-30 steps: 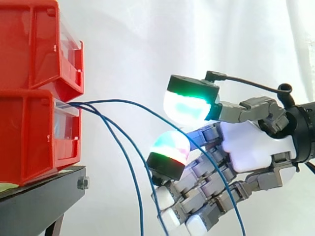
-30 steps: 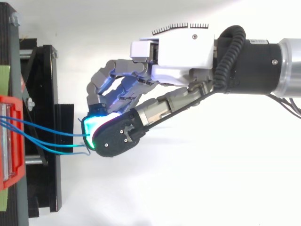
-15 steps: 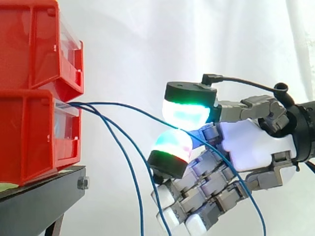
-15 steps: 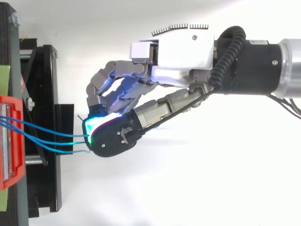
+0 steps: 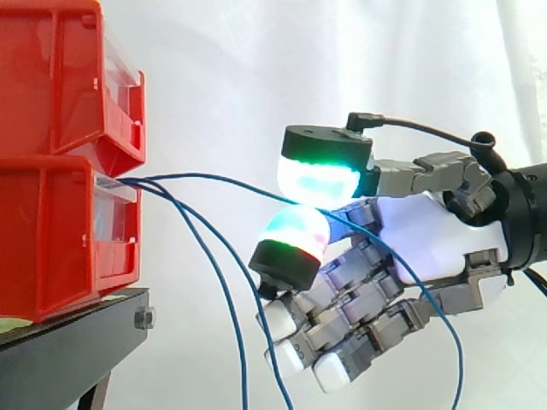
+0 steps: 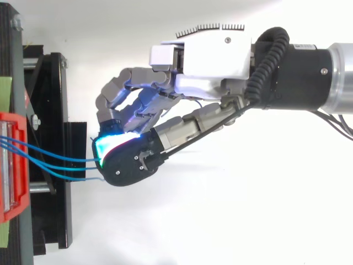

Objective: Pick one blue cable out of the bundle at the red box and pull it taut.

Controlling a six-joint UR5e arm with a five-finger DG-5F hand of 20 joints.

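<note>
Three blue cables come out of the lower red bin (image 5: 60,231) at its front lip. The uppermost blue cable (image 5: 222,179) arcs right and passes between two glowing pads of my hand (image 5: 427,239), a green-cyan pad (image 5: 320,175) above and a green-red pad (image 5: 291,239) below, which pinch it. Past the hand its loose end drops down to the right. The other two cables (image 5: 226,299) hang slack below. In the top view the cables (image 6: 55,163) run from the bin to the hand (image 6: 209,61), whose other fingers are curled.
A second red bin (image 5: 68,77) is stacked on the lower one, both on a black stand (image 5: 77,342). A white curtain hangs behind. The stand's frame (image 6: 55,138) lies just left of the fingertips in the top view.
The two glowing pads have come closer together around the uppermost cable. The hand has risen slightly, and the cable's loose end has swung right.
</note>
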